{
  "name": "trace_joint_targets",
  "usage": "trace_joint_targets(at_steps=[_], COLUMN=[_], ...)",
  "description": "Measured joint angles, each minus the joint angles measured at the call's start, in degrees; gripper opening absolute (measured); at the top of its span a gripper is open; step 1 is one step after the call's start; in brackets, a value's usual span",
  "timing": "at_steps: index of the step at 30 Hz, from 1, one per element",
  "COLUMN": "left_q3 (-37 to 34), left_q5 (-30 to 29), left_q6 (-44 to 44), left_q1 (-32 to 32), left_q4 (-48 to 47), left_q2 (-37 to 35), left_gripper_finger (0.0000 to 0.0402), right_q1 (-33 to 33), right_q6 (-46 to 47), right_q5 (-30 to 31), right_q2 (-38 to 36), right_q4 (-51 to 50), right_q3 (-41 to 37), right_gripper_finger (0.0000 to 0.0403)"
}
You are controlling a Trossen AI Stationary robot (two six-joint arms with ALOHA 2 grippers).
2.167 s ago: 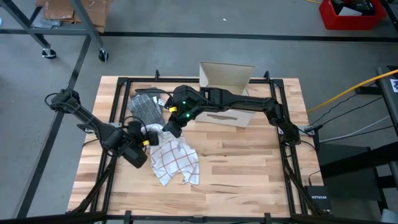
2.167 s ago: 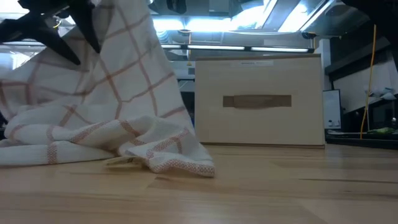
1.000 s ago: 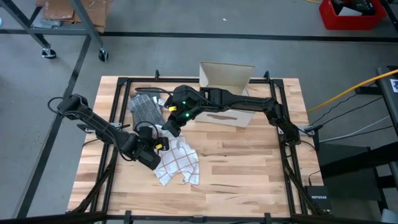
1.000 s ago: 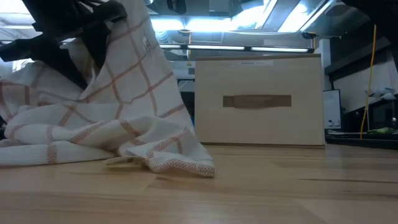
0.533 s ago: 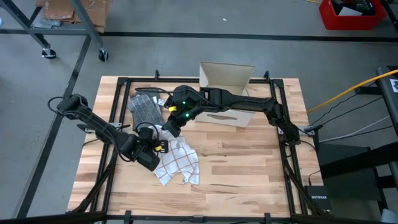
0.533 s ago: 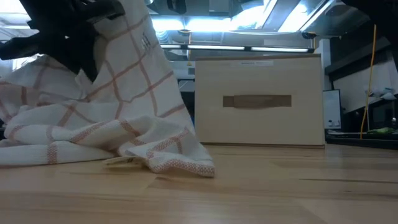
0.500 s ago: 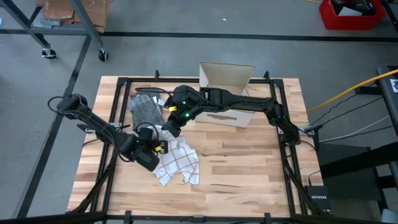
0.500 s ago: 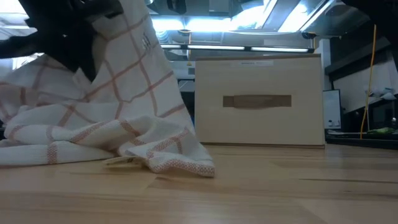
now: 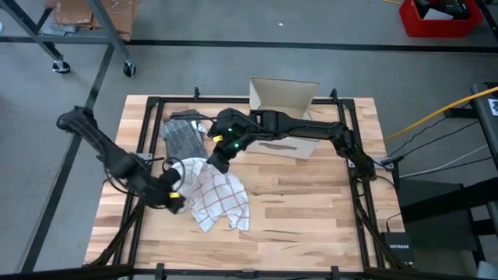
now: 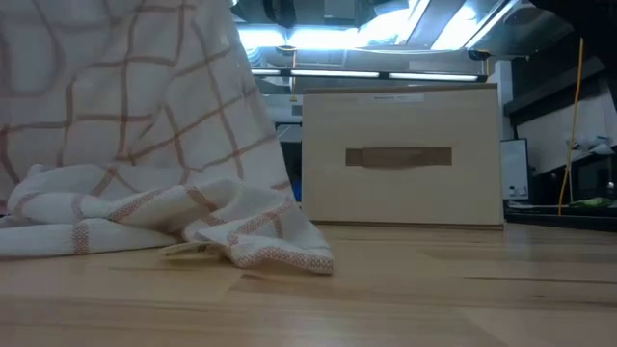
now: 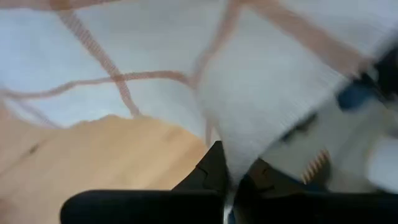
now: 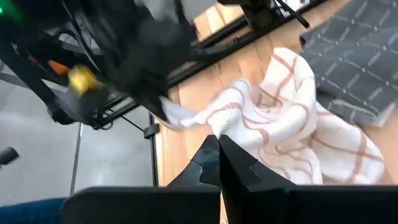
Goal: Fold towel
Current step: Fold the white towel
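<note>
Towel (image 9: 218, 196) sits left of centre on the tabletop (image 9: 311, 210), partly lifted. Left gripper (image 9: 176, 196) at its left edge and right gripper (image 9: 219, 161) at its rear edge, jaws of both closed on the cloth. Second folded cloth (image 9: 184, 138) lies behind the towel, box (image 9: 282, 117) at the rear edge of the tabletop to the right of that cloth.

We see a lab: bare concrete floor (image 9: 233, 70), wheeled metal frame (image 9: 93, 39) at eleven o'clock, red bin (image 9: 440, 17) at one.
</note>
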Motion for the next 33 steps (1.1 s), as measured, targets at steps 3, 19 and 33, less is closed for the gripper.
trace_joint_targets(at_steps=[3, 19, 33], left_q3=[0.0, 0.0, 0.0], left_q5=[2.1, -10.2, -21.1], left_q6=[1.3, 1.5, 8.9], left_q1=[-1.2, 0.0, 2.3], left_q4=[-0.1, 2.8, 9.2], left_q2=[-5.5, -33.1, -38.5], left_gripper_finger=[0.0001, 0.0000, 0.0000], right_q1=[0.1, 0.1, 0.0], right_q6=[0.0, -3.2, -5.8], right_q5=[0.5, 12.8, 13.2], right_q2=[0.0, 0.0, 0.0], right_q4=[-2.1, -5.6, -2.0], right_q3=[0.0, 0.0, 0.0], right_gripper_finger=[0.0000, 0.0000, 0.0045])
